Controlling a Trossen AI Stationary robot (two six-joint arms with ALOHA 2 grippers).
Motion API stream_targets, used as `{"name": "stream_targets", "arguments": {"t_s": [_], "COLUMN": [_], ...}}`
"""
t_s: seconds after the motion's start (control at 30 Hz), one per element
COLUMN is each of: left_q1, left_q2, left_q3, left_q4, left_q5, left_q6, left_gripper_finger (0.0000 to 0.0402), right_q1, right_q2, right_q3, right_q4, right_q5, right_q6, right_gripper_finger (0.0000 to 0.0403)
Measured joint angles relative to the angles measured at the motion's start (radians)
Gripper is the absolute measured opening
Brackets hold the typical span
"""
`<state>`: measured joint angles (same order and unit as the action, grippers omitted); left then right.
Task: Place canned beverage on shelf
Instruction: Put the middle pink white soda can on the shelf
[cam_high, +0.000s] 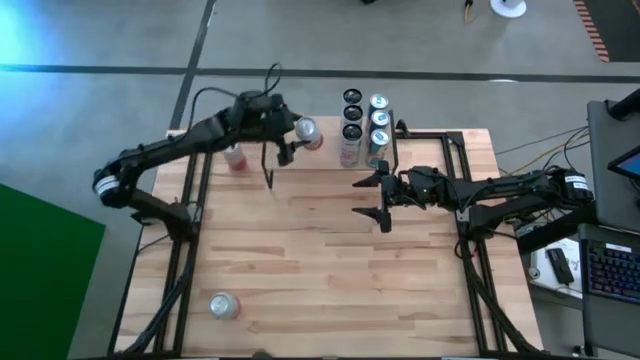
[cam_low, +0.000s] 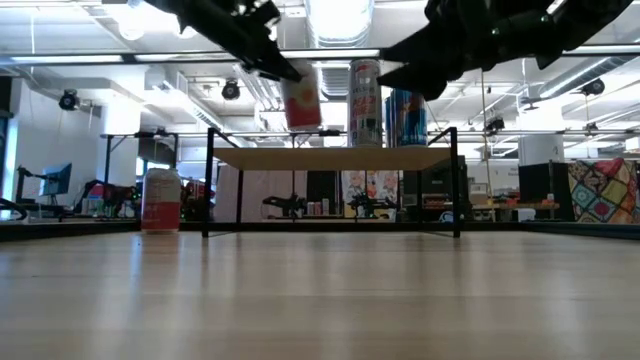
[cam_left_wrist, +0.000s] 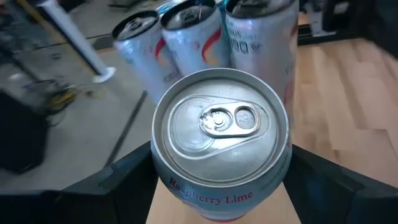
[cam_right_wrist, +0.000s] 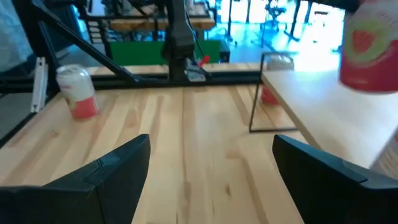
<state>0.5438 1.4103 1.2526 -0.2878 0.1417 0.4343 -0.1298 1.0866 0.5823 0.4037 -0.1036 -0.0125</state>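
Your left pincer (cam_high: 297, 134) grips the raspberry lime can (cam_left_wrist: 221, 146) upright, held clear above the shelf (cam_low: 330, 158), whose free plank lies straight beneath it. The cans already shelved (cam_high: 364, 125) stand just beyond the pincer, so lower it vertically. Your right pincer (cam_high: 372, 198) waits wide and empty over the desk (cam_high: 330, 270).

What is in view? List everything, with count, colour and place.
shelf: one, light wood top, black legs, far middle of the table
shelf cans: several, silver, teal, dark-topped, right part of the shelf
held can: one, white and red, above the shelf's left part
standing can: one, red and white, left of the shelf
front can: one, red and white, table's front-left
table: one, light wood
left gripper: grips held can
right gripper: open, empty, before the shelf
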Motion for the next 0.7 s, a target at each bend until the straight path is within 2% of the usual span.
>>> {"name": "stream_targets", "arguments": {"t_s": [0.1,0.27,0.43,0.7], "left_q1": [0.045,0.11,0.156,0.171], "left_q2": [0.102,0.27,0.41,0.558], "left_q3": [0.107,0.324,0.523,0.752], "left_q4": [-0.031,-0.193,-0.301,-0.521], "left_q5": [0.063,0.096,0.215,0.234], "left_q6": [0.028,0.093,0.107,0.122], "left_gripper_finger": [0.0287,0.0287,0.0287,0.0287], "right_q1": [-0.016,-0.024,-0.024,-0.025], "right_q2": [0.0,0.0,0.0,-0.006], "right_q3": [0.0,-0.002,-0.002,-0.004], "right_q4": [-0.028,-0.092,-0.137,-0.165], "right_q5": [0.0,0.002,0.002,0.002], "right_q6": [0.02,0.039,0.039,0.027], "right_gripper_finger": [0.0327,0.0327,0.0327,0.0327]}}
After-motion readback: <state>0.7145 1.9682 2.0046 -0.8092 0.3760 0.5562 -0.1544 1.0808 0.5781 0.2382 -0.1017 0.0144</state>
